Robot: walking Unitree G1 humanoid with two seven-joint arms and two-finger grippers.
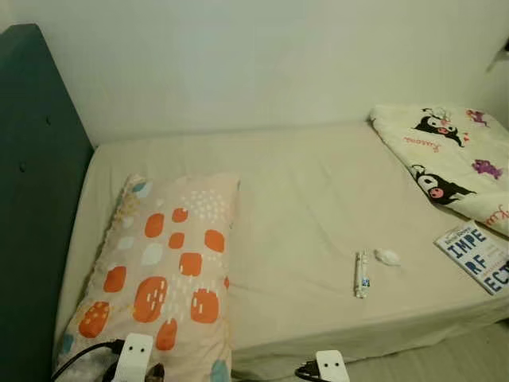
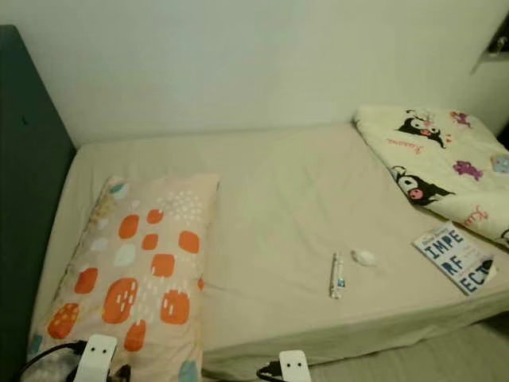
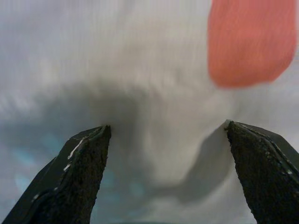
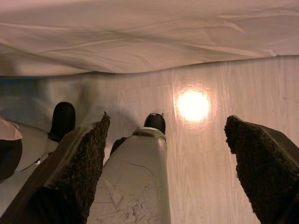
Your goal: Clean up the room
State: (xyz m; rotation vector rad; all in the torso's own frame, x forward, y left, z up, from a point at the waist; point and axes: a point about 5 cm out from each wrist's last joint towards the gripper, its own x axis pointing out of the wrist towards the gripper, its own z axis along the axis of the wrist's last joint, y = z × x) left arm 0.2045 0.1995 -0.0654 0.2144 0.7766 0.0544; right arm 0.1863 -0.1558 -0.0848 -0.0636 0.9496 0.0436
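Observation:
A pillow (image 1: 163,267) with orange and white blotches lies at the head end of the bed (image 1: 302,191), on my left. My left gripper (image 3: 166,128) hangs open just over its fabric, an orange blotch (image 3: 250,42) close ahead. On the sheet near the front edge lie a small white tube (image 1: 362,274) and a little white cap-like thing (image 1: 387,256). A blue-and-white book (image 1: 475,256) rests at the right edge. A cream cartoon blanket (image 1: 449,155) is bunched at the far right. My right gripper (image 4: 166,119) is open, high above the wooden floor (image 4: 224,154) beside the bed.
A dark teal headboard (image 1: 32,199) rises on the left and a pale wall (image 1: 262,56) runs behind the bed. The hanging sheet edge (image 4: 140,42) and my own leg and foot (image 4: 135,177) show in the right wrist view.

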